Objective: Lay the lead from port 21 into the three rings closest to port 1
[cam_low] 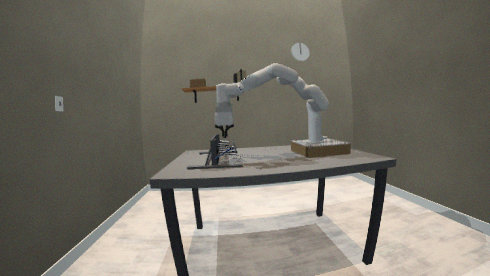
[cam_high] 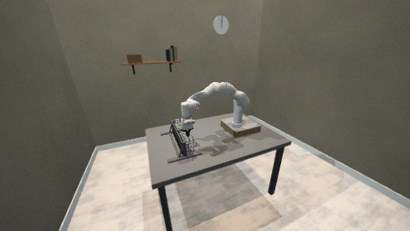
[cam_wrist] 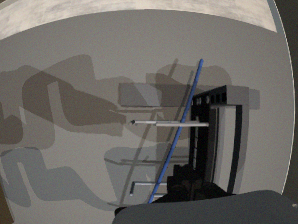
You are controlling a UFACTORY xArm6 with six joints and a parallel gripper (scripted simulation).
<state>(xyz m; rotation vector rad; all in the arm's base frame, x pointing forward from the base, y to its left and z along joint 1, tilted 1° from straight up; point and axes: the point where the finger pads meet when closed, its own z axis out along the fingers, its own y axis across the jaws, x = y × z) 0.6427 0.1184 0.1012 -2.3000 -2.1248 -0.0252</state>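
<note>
The dark rack [cam_high: 181, 143] stands on the left part of the table, with its ports and steel rings facing the arm's base. It also shows in the exterior view [cam_low: 218, 150] and at the right of the wrist view [cam_wrist: 213, 143]. The blue lead [cam_wrist: 178, 129] runs in a nearly straight line along the front of the rack and passes out of sight under the gripper body. A bit of it shows at the rack's near end [cam_high: 190, 144]. My gripper [cam_low: 224, 132] hangs shut just above the top of the rack. I see nothing between its fingers.
The arm's wooden base block [cam_high: 240, 126] sits at the back right of the table. The rack's long feet [cam_high: 184, 158] stick out across the table top. The rack stands upright.
</note>
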